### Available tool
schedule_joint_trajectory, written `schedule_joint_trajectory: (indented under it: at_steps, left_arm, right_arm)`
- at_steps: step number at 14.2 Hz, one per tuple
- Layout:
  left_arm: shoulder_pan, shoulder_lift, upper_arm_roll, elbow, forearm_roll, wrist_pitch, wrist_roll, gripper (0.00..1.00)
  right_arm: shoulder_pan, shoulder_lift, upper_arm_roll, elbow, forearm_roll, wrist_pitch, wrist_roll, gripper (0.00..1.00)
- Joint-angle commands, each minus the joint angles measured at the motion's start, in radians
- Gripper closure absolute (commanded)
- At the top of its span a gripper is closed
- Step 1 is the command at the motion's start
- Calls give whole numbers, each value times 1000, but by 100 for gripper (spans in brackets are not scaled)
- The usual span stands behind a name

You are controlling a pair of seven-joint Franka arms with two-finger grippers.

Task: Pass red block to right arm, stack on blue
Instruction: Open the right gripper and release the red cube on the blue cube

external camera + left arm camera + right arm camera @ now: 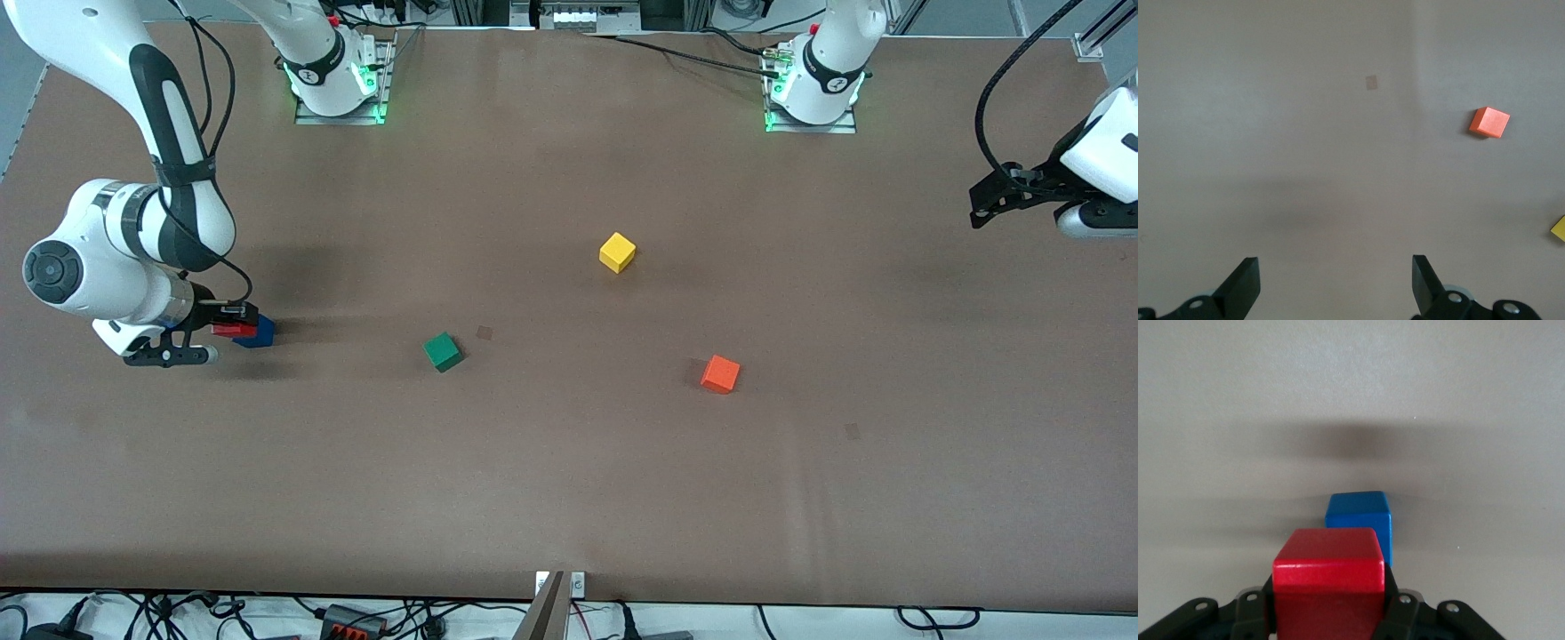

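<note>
Two pincers, right pincer (1328, 617) clamped on red block (1329, 583) over blue cube (1361, 517), left pincer (1336, 283) apart, waiting.

Both arms are white with black bands at the joints. The right arm (133, 258) has a round grey cap on its wrist, a shiny silver ring, and a black cable strapped along it. Each base (333, 84) carries a black ring with a small white mark and glows green. The left gripper (1336, 283) has black wedge-shaped fingers (1241, 283) with round rivets below.
</note>
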Motion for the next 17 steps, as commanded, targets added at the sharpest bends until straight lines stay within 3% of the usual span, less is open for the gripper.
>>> schedule_joint_trajectory:
  at_steps: [1, 17]
  left_arm:
    - [-2, -6, -1, -3, -46, -10, 17, 0]
    - [-8, 35, -1, 52, -46, -17, 12, 0]
  right_arm:
    - [-7, 29, 5, 22, 16, -11, -35, 100]
    - [-4, 52, 0, 31, -27, 18, -83, 100]
